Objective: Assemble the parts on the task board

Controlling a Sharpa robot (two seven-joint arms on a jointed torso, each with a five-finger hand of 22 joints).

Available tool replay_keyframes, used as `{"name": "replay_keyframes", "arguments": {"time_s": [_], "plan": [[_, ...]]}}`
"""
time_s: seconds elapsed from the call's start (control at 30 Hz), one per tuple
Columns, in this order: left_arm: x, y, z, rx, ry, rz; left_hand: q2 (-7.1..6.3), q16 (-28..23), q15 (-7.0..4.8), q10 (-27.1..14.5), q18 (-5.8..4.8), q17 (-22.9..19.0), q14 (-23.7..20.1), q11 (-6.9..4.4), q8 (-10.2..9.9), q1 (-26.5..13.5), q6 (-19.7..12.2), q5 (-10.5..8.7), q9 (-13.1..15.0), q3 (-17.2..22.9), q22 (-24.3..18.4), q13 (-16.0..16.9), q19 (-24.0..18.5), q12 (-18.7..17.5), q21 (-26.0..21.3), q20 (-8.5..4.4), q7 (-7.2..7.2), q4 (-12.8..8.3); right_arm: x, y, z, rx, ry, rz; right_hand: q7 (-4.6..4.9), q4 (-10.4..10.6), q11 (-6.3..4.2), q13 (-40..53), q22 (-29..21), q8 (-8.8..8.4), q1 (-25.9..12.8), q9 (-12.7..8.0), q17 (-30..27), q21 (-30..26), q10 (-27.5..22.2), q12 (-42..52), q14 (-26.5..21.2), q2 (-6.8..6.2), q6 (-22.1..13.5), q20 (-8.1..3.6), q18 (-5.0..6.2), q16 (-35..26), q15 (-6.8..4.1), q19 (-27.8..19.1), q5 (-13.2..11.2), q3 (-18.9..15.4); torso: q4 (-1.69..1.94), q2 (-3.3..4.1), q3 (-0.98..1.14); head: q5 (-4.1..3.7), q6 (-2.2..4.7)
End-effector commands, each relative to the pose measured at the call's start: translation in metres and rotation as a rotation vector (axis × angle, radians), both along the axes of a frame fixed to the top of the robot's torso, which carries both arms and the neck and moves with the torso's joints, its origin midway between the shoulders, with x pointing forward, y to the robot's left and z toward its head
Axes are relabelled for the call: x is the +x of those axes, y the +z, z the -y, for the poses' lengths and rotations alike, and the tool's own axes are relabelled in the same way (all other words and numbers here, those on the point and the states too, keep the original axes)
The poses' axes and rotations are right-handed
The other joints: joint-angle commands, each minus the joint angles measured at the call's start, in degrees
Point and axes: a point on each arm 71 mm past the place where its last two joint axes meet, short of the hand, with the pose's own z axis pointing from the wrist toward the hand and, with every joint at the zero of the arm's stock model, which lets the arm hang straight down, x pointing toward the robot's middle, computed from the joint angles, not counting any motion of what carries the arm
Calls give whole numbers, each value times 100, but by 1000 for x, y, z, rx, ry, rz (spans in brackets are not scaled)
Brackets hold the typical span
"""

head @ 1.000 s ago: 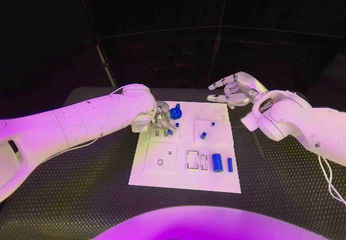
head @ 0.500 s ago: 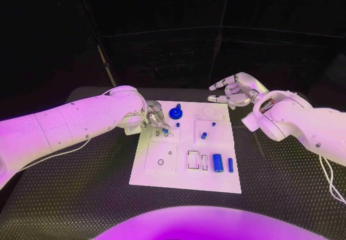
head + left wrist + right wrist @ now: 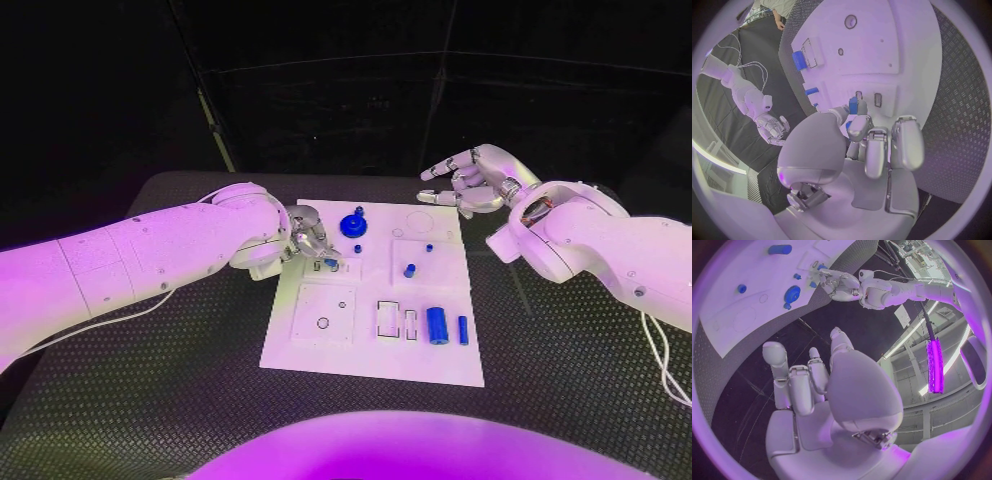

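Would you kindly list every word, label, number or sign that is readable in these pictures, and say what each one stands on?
None can be read.
Task board: only outlined recesses and holes show on it, no lettering.
Blue parts, such as the large cylinder: plain, no markings visible.
Left robot hand and right robot hand: no brand or label legible.
Black table: textured surface, no text.

Black textured table (image 3: 159, 400)

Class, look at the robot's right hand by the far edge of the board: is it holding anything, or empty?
Empty. The right hand hovers beyond the white board's far corner, fingers spread apart, with nothing between them.
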Motion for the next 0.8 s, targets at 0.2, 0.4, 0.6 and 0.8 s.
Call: {"name": "replay_keyframes", "arguments": {"time_s": [0.2, 0.4, 0.6, 0.8], "plan": [[-2, -2, 5, 24, -3, 84, -27, 18, -19, 39, -114, 1509, 583, -16, 35, -48, -1, 2, 28, 971, 12, -3, 27, 24, 18, -4, -25, -871, 0, 2, -2, -2, 14, 18, -6, -5, -19, 0, -2, 18, 21, 4, 190, -20, -14, -31, 319, 54, 36, 3, 108, -31, -32, -19, 38, -35, -6, 3, -3, -5, -17], [-4, -4, 5, 35, -11, 87, -46, 18, -19, 39, -114, 1509, 583, -15, 47, -77, -3, 1, 43, 1041, 16, -14, 28, 16, 19, -4, -24, -896, 0, 2, -2, -3, 14, 19, -6, -5, -19, 0, -2, 18, 21, 4, 190, -20, -14, -31, 319, 54, 36, 3, 108, -31, -32, -19, 38, -35, -4, 0, 0, -9, -23], [-6, -6, 6, 52, -31, 76, -103, 18, -18, 34, -114, 1509, 583, -14, 82, -115, -11, 12, 80, 1218, 18, -36, 28, -4, 15, -4, -21, -984, 0, 2, -2, -3, 15, 18, -7, 3, -20, -3, -8, 22, 12, 4, 192, -25, -15, -31, 319, 64, 38, 2, 109, -31, -32, -21, 50, -43, -6, 2, -1, -3, -25], [-6, -7, 6, 64, -37, 79, -138, 18, -16, 28, -113, 1509, 583, -13, 110, -166, -18, 12, 108, 1325, 18, -60, 26, -24, 11, -2, -18, -1021, 1, 2, -3, -3, 16, 18, -7, 6, -20, -7, -4, 23, 7, 4, 189, -24, -18, -34, 319, 66, 39, 2, 108, -33, -32, -18, 48, -46, -11, 1, 0, 2, -30]]}}
